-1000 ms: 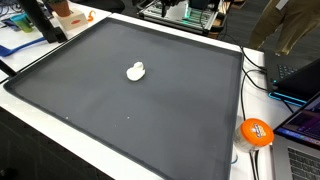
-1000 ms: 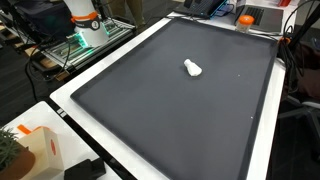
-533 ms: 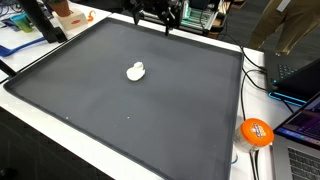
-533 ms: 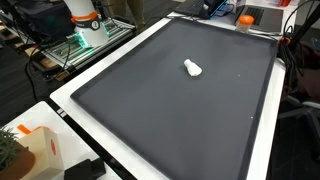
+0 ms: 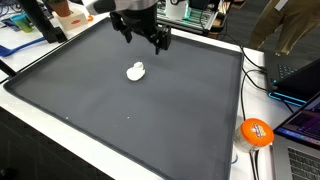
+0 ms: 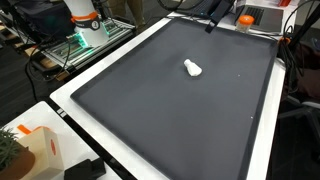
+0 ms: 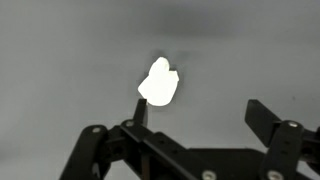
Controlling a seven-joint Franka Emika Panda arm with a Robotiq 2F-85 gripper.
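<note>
Logging the scene by size. Dark mat (image 5: pixel 150 120) is covering nearly all of the table under the tool and is carrying only one item. Gripper (image 5: pixel 146 43) is hanging above the mat with its jaws standing fully apart and nothing held. In the wrist view the gripper (image 7: pixel 198 108) is showing both fingers with plain mat between them. Orange round object (image 5: pixel 256 132) is sitting off the mat, well apart from the tool and out to one side of it.

White lump (image 5: pixel 136 71) is lying on the mat below the tool and a little ahead of the fingertips, untouched. In the wrist view the white lump (image 7: pixel 158 82) is sitting just beyond the tip of one finger, off the centre line and not between the jaws. In an exterior view the white lump (image 6: pixel 192 68) is looking elongated, one end rounder than the other. Material cannot be told, and the wrist picture is washing it out.

Judgement on handling: it is looking small and light, so weight is posing no problem. It is likely to slide on the smooth mat if one finger alone is nudging it. Firmness is unknown, so I am treating it as crushable. The best hold is looking to be across its narrow width at the thicker end, with a finger low on either side.
</note>
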